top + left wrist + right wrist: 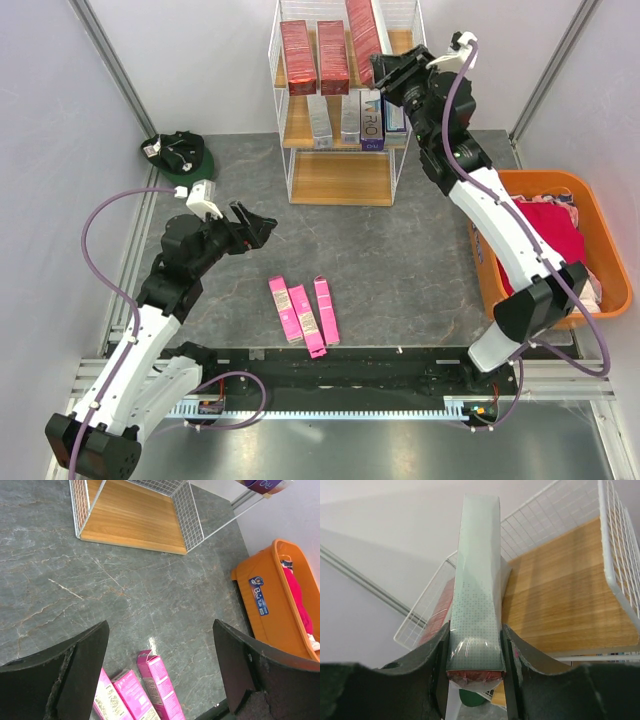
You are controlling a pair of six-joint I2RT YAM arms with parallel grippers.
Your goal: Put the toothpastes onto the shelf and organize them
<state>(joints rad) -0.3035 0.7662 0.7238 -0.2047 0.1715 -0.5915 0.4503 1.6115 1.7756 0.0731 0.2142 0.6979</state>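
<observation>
Grey table (400, 260): at the top middle, a dark red box (362, 25) is squeezed by the right gripper (382, 66) at the shelf (340, 180). The left gripper (257, 222) is held open near three pink boxes (307, 320).

3 pink boxes (303, 312) on table (420, 250); 2 reds (300, 57), silvers (320, 120) on shelf (340, 178).

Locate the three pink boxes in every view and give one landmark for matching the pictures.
Top external: the pink boxes lie side by side on the table, low centre, just ahead of the arm bases.
Left wrist: pink boxes at the bottom edge, left of centre, cut off by the frame.
Right wrist: not in it.
Shared landmark: the shelf, whose wooden boards show in all three.
</observation>
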